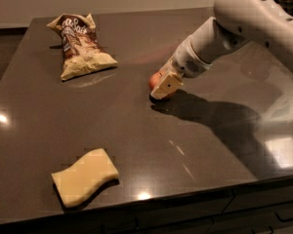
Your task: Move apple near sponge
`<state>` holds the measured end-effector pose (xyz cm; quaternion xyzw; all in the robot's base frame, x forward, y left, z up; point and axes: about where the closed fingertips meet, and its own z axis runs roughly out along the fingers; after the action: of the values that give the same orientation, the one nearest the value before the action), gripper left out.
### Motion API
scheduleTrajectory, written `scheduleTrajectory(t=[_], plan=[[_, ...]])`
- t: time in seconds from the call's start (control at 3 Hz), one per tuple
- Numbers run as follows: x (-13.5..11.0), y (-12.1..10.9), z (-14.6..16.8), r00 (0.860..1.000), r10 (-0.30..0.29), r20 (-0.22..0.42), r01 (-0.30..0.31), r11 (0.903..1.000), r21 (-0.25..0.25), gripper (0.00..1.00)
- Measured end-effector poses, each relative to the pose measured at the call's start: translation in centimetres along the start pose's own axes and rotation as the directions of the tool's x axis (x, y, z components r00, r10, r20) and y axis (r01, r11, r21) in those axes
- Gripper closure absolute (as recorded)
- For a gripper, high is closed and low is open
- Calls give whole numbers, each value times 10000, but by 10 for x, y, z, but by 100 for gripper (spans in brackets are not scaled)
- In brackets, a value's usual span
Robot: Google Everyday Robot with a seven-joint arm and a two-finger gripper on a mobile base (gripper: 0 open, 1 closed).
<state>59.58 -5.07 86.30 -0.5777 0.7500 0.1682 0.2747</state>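
The apple [154,80] sits on the dark tabletop [151,145] right of centre, and only its red-orange left side shows. My gripper [164,85] comes in from the upper right on the white arm [244,21] and is down at the apple, covering most of it from the front. The pale yellow sponge [85,177] lies flat near the table's front left edge, far from the apple and the gripper.
A yellow-and-brown chip bag [81,45] lies at the back left of the table. The table's front edge [185,194] runs just below the sponge. The arm's shadow falls on the tabletop to the right of the apple.
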Motion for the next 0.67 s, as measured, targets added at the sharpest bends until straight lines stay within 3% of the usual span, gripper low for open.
scheduleTrajectory(t=[0.33, 0.67], plan=[[-15, 16, -13, 9981, -555, 261, 563, 9979, -307, 85], [-36, 52, -23, 9842, -1591, 783, 1661, 9817, -933, 100]])
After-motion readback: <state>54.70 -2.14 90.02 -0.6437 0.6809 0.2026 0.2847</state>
